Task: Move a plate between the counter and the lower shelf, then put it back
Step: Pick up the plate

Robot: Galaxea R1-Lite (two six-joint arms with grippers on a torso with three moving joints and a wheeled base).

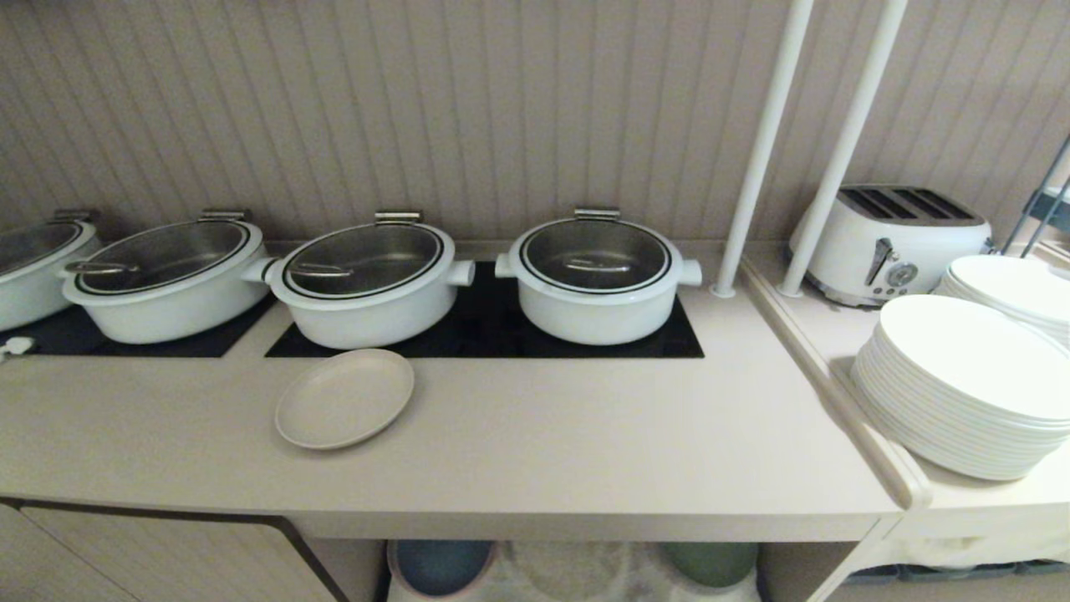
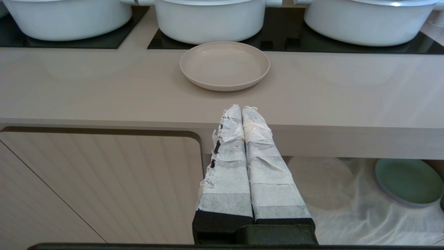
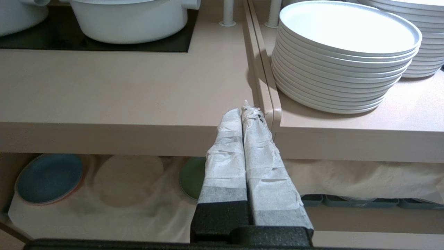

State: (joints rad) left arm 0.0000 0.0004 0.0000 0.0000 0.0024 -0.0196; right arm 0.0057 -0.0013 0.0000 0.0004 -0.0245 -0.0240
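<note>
We see the plate (image 1: pixel 344 398) lying flat on the bench (image 1: pixel 535 451) just in front of the middle pot (image 1: pixel 365 284), and judge it light, stiff, breakable and slick, best pinched at its low rim by either clenched, empty tool, left (image 2: pixel 241 110) or right (image 3: pixel 243 110).

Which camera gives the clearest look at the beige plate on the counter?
The left wrist view: the plate sits centered and unobstructed on the counter, rim fully visible. The head view also shows it whole, but at a slant, in front of the pots. The right wrist view misses it entirely.
</note>
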